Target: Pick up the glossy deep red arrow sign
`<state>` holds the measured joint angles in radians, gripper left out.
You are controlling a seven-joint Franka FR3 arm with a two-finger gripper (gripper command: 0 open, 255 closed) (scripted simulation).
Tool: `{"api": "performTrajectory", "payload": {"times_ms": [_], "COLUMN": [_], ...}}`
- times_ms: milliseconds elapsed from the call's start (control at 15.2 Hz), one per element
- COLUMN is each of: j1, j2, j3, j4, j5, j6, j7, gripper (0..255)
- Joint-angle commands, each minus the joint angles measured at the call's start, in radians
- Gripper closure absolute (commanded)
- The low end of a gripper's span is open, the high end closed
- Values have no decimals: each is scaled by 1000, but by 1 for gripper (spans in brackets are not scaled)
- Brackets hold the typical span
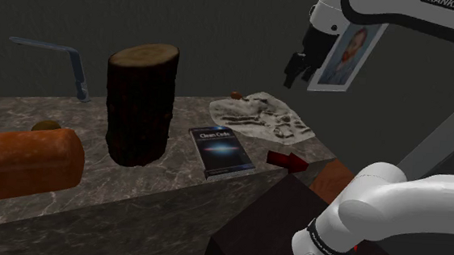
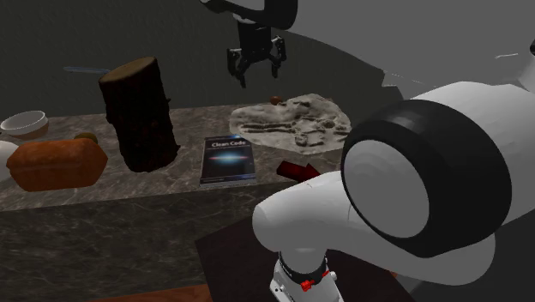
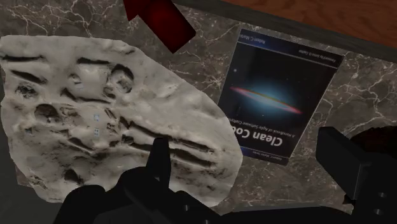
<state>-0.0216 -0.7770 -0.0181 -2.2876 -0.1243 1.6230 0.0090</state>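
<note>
The gripper is held wide open and empty at upper centre of the second exterior view, above a pale rough slab. The red arrow sign is laid flat at the near edge of the marble counter, right of centre, near a book. A dark grey wall is seen behind the counter.

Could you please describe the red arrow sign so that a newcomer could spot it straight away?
Start at the marble counter and follow its front edge to the corner nearest the robot's stand. There, beside the dark-covered book and the pale lumpy slab, lies the arrow sign: small, flat and the only deep red thing nearby.
</note>
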Motion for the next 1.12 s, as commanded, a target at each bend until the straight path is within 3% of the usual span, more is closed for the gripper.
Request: {"api": "performTrajectory", "payload": {"times_ms": [0, 594, 1056], "j1": [0, 1, -18], "j2": [0, -26, 33], "j3": [0, -122, -234], "j4": [0, -278, -442], "j5": [0, -68, -148], "j6": [0, 202, 387], "j7": [0, -168, -300], "gripper": [0, 0, 0]}}
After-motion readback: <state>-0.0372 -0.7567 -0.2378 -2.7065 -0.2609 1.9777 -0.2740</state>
